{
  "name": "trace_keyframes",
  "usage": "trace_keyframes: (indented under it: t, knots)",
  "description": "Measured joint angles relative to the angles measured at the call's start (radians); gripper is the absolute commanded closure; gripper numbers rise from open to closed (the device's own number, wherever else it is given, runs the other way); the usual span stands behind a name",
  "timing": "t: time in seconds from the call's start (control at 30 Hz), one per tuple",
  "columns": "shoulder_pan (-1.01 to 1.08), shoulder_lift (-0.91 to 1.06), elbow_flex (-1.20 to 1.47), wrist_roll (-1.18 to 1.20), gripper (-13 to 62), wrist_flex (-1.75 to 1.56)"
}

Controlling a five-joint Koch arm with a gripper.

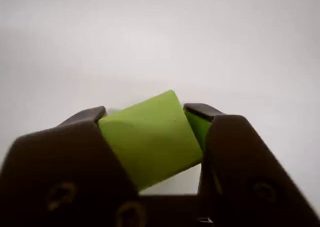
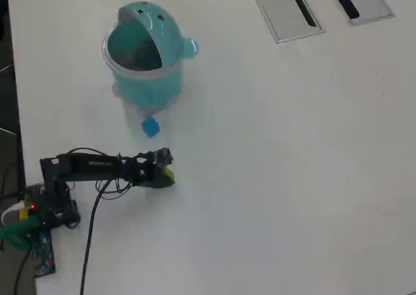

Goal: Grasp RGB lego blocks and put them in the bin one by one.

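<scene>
The yellow-green lego block (image 1: 151,138) sits tilted between the two dark jaws of the gripper (image 1: 150,132), which are closed against its sides in the wrist view; in the overhead view the same block (image 2: 168,175) shows at the arm's tip, over the white table (image 2: 292,178); the blue lego block (image 2: 150,127) lies just beside the base of the light-teal bin (image 2: 146,80), whose mouth gapes open; two grey slotted panels (image 2: 283,9) lie close together.
</scene>
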Motion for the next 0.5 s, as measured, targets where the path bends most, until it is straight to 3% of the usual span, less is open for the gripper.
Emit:
trace_keyframes:
  t: [0.17,0.5]
  knots:
    - [-0.008,0.005,0.000,0.101,36.7,-0.043]
    - [-0.067,0.061,0.002,0.244,36.7,-0.083]
